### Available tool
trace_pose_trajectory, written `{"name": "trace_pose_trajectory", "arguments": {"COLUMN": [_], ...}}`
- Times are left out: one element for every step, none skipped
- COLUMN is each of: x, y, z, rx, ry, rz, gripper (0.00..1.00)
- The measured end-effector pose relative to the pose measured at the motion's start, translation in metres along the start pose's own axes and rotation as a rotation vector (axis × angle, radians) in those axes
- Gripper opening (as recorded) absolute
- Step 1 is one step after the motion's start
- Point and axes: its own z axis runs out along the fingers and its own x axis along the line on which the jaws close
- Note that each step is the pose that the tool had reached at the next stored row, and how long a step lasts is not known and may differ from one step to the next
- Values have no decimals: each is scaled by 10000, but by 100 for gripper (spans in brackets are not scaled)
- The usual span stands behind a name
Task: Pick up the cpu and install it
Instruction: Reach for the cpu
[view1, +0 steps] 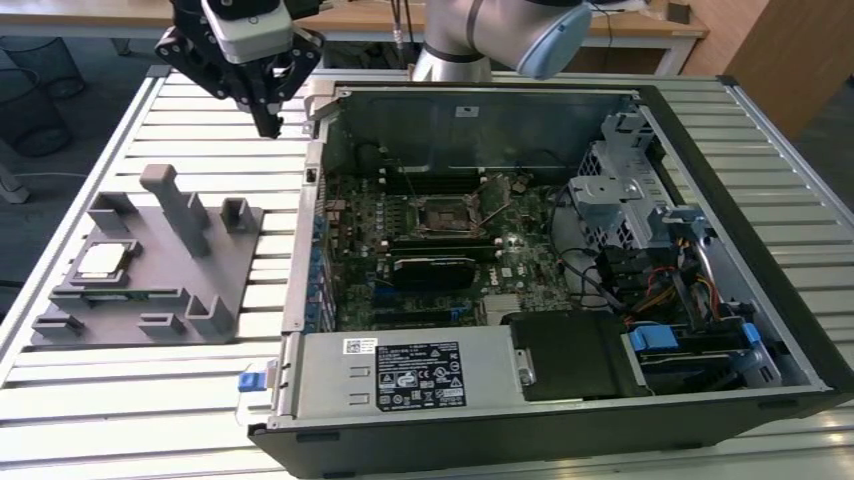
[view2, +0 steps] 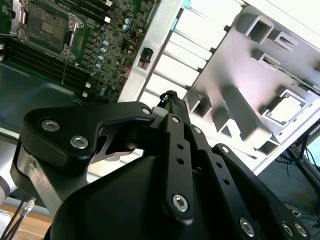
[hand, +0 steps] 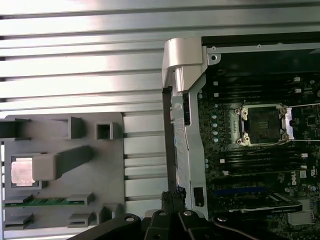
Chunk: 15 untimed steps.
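The cpu lies in the grey tray on the slatted surface, to the exterior view's left of the open case. The gripper hangs beyond the tray's far edge, its jaws seemingly together and empty.

Bright, even light in the exterior view, soft shadows beside the fixture tray, computer case interior dimmer, glare bleaching the slatted counter in both wrist views, black tool nearly featureless in the second wrist view
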Motion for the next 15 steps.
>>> {"name": "trace_pose_trajectory", "arguments": {"x": [8,17,25,34,44,53,62,71,81,90,99,108,117,125,135], "y": [-1,-1,-2,-3,-3,-4,-5,-5,-6,-7,-8,-9,-9,-10,-11], "z": [1,1,2,2,3,3,4,4,4,5,5,6,6,7,7], "rx": [1,0,0,0,0,0,0,0,0,0,1,0,0,1,0], "ry": [0,0,0,0,0,0,0,0,0,0,1,0,0,0,0], "rz": [0,0,1,0,1,1,1,1,0,1,1,0,1,0,0], "gripper": [11,11,11,11,11,11,11,11,11,11,11,11,11,11,11]}}
